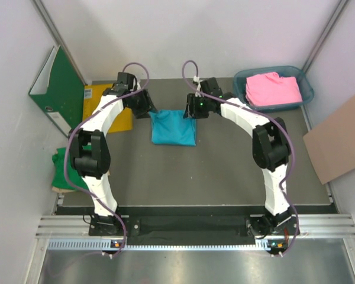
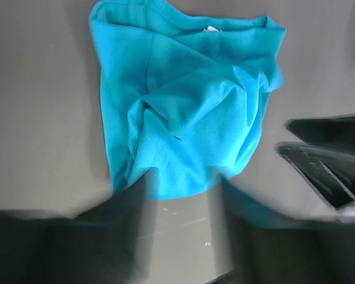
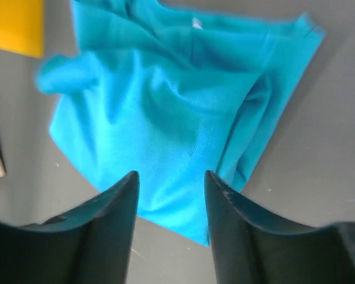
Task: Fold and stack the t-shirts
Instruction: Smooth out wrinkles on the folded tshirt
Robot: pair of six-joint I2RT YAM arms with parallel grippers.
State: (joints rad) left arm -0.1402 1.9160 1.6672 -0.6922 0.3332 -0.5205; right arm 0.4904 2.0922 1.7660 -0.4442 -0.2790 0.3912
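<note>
The crumpled turquoise-blue cloth t-shirt (image 1: 173, 128) lies centred on the dark surface (image 1: 225, 177); left tool (image 1: 152, 112) and right tool (image 1: 189, 113) hover over its far corners, each with fingers apart, equally near.

Dark grey matte worktop (image 1: 213, 171), rectangular, evenly lit, with soft shadows. Plain white walls (image 1: 183, 35) are seen on the far, left and right sides. Slanted grey metal frame posts (image 1: 56, 35) are set at the far corners. A ribbed aluminium rail (image 1: 189, 225) is fixed along the near edge, with a brushed metal sheet (image 1: 189, 266) below it. A green lever-arch binder (image 1: 59, 89) is leaned at the far-left corner and a flat yellow envelope (image 1: 96, 94) is laid just beside it. A blue-grey plastic bin (image 1: 308, 87) is placed at the far-right corner. A brown cardboard sheet (image 1: 340, 139) is propped at the right edge.
</note>
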